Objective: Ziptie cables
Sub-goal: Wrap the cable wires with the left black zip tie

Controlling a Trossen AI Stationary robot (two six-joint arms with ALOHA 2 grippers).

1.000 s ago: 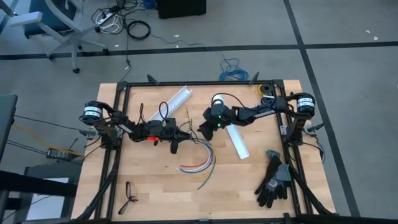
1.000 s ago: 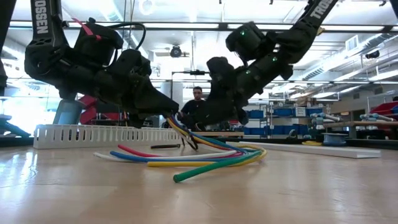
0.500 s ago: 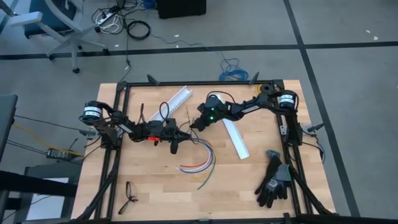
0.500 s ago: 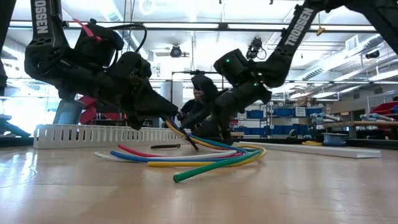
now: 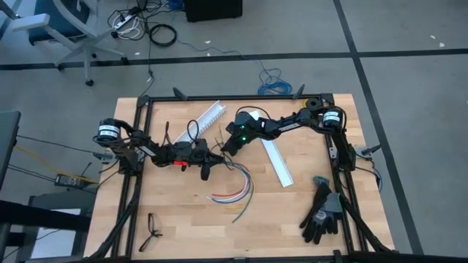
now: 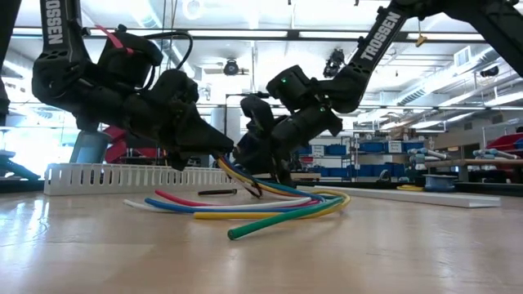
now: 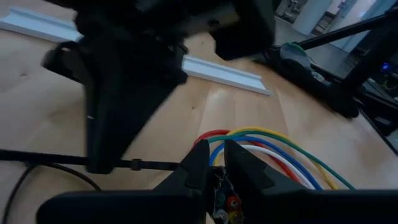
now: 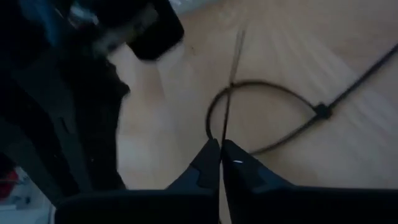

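The cables (image 5: 235,188) fan out red, blue, yellow, green and white over the table's middle (image 6: 261,204). Their joined end rises to my left gripper (image 5: 217,155), which is shut on it (image 7: 216,163). A thin black ziptie (image 8: 261,83) lies looped on the wood just beyond that end, its head (image 8: 321,112) at one side. My right gripper (image 5: 222,148) has come in from the right, close against the left one, and is shut on the ziptie's thin tail (image 8: 221,149). My left gripper pinches the bundle's joined end (image 7: 222,198) between its two fingers, coming nearly level from the table's left. The wires (image 7: 273,146) run on past the fingertips, and their free ends lie on the table. My right gripper pinches the ziptie's straight tail (image 8: 231,109) between its fingertips, slanting down from the right. The loop lies on the wood beyond the fingers.
A white slotted channel and a flat white strip lie on the table, one at the far left of middle (image 5: 208,114), one right of middle (image 5: 278,165). Black gloves (image 5: 322,212) sit at the near right, glasses (image 5: 151,230) at the near left. A person stands beyond the table (image 6: 260,122).
My right gripper has gone toward the table's left, down and up close to the left gripper, rolling somewhat, and its fingers have come together on the ziptie's tail. The cables have stayed where they were.
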